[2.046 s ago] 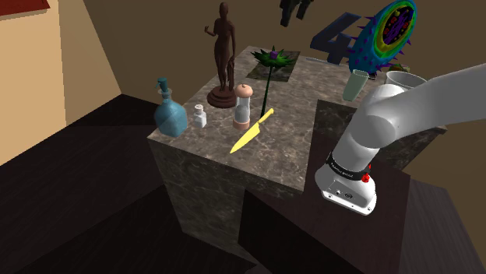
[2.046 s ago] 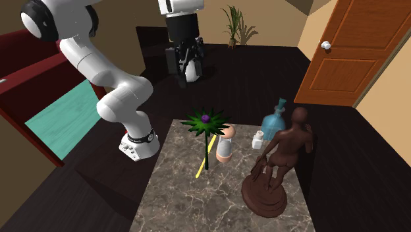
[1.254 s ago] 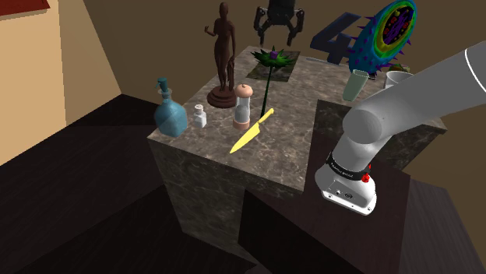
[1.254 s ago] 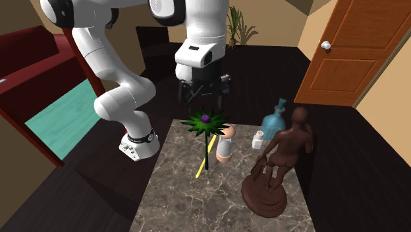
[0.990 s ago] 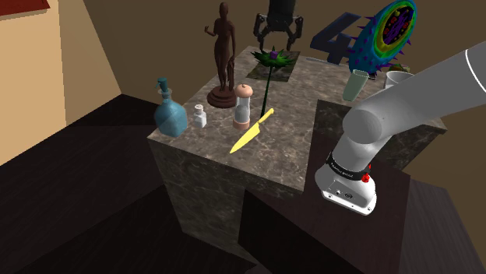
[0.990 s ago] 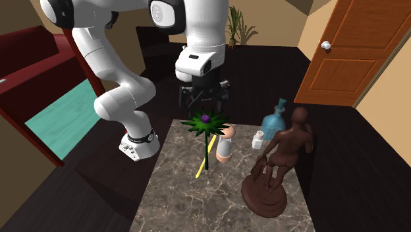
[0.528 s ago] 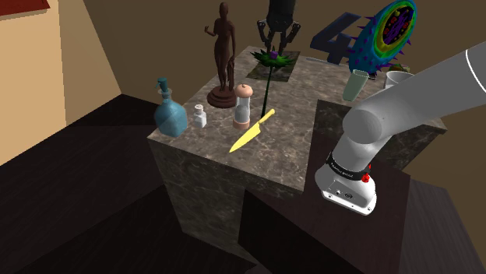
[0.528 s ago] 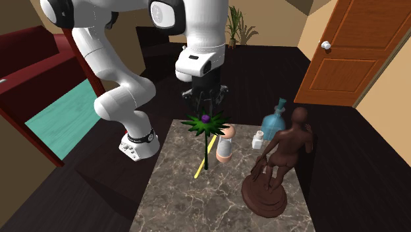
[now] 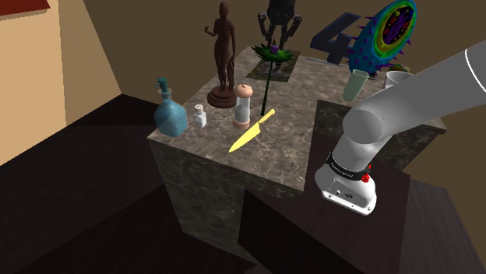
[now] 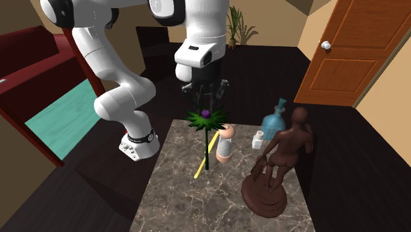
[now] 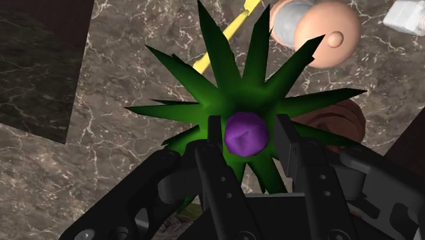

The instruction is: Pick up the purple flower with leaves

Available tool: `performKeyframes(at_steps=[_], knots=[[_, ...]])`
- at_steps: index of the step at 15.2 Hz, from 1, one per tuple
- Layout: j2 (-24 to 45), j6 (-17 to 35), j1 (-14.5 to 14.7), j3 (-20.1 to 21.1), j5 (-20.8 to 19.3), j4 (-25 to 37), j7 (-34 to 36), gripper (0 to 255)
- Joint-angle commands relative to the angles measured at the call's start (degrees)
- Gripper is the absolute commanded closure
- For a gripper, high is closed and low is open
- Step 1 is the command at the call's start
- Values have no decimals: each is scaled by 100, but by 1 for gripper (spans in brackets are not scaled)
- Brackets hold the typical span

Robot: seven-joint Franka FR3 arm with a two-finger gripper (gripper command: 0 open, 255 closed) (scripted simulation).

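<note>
Gripper (image 11: 248, 131) open around the purple bud of the flower (image 11: 225, 88).
The two black fingers (image 11: 284, 140) stand apart on either side of the bud, and spiky green leaves fan out around them. In the shoulder view the flower stands upright toward the back of the marble table (image 9: 226, 175), its thin dark stem running down just beside a yellow knife (image 9: 251, 132) that lies flat. A peach-topped grinder (image 9: 244, 105) stands next to the knife. Beyond it, toward that view's left, stand a small white bottle (image 9: 200, 116) and a blue bottle (image 9: 170, 115), with a brown statue (image 9: 224, 54) behind them.
</note>
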Motion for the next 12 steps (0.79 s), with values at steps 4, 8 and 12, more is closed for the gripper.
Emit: performKeyframes(at_steps=[4, 8, 12], knots=[[59, -392, -14, -25, -22, 452, -8, 255], [131, -687, -23, -36, -36, 818, -4, 255], [178, -845, -28, -40, -43, 1023, -2, 255]])
